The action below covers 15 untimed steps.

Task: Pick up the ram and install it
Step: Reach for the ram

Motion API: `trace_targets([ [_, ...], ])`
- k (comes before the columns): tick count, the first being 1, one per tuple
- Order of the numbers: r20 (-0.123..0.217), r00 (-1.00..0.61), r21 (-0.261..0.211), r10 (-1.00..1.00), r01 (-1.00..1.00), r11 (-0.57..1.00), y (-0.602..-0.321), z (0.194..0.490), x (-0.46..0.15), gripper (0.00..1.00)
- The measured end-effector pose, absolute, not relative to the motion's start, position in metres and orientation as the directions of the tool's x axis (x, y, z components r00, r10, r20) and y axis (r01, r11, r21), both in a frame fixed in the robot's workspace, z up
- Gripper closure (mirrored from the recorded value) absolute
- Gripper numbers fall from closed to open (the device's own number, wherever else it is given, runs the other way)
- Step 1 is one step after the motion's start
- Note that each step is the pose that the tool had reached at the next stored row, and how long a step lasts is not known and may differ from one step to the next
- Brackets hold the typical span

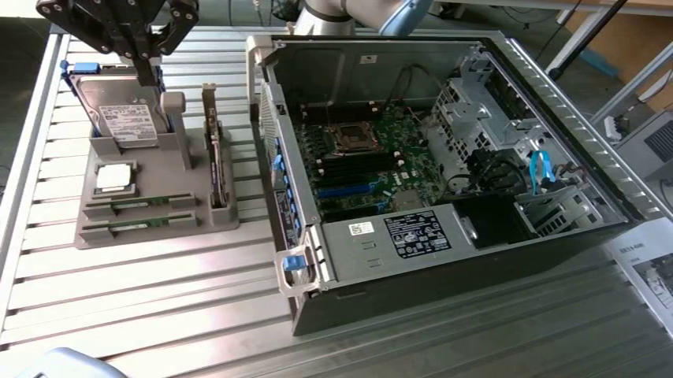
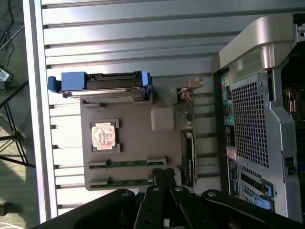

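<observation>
Tool (image 1: 147, 71) clenched on nothing, high over gray holder (image 1: 147, 214).
Ram (image 1: 137, 227) seated in holder's end slots, away from hard drive (image 1: 126, 118); exterior view into open case (image 1: 568, 110), wrist view onto its grilled back; narrow gap beside holder, bare surface (image 1: 158, 299) past ram.

I see a long silver metal table (image 1: 158, 307) made of flat slats with thin grooves between them. In the wrist view the same slats (image 2: 133, 43) run side by side.

Three things lie right on it. A flat grey plastic holder tray (image 1: 94, 230) sits toward the exterior view's left. Just beside it, not touching, is a big black and silver computer case (image 1: 421, 307) lying on its side with the top side open. A white printed sheet of paper (image 1: 647, 276) lies at the exterior view's right, near the case.
</observation>
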State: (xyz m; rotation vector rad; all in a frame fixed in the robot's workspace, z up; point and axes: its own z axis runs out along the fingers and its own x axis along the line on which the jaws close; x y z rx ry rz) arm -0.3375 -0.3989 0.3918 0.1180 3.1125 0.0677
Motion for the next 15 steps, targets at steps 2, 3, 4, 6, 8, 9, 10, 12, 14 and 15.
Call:
trace_targets([
  [2, -0.024, -0.997, 0.044, 0.076, 0.075, 0.996, -0.399, 0.392, -0.342, 0.90],
  [3, -0.024, -0.997, 0.044, 0.076, 0.075, 0.996, -0.399, 0.392, -0.344, 0.90],
  [4, -0.024, -0.997, 0.044, 0.076, 0.075, 0.996, -0.399, 0.392, -0.347, 0.90],
  [6, -0.024, -0.997, 0.044, 0.076, 0.075, 0.996, -0.399, 0.392, -0.351, 0.90],
  [8, -0.024, -0.997, 0.044, 0.076, 0.075, 0.996, -0.399, 0.391, -0.356, 0.90],
  [9, -0.024, -0.997, 0.044, 0.076, 0.075, 0.996, -0.399, 0.391, -0.359, 0.90],
  [10, -0.024, -0.997, 0.044, 0.076, 0.075, 0.996, -0.399, 0.391, -0.361, 0.90],
  [12, -0.024, -0.997, 0.044, 0.076, 0.075, 0.996, -0.399, 0.391, -0.366, 0.90],
  [14, -0.024, -0.997, 0.044, 0.076, 0.075, 0.996, -0.399, 0.391, -0.371, 0.90],
  [15, -0.024, -0.997, 0.044, 0.076, 0.075, 0.996, -0.399, 0.391, -0.373, 0.90],
])
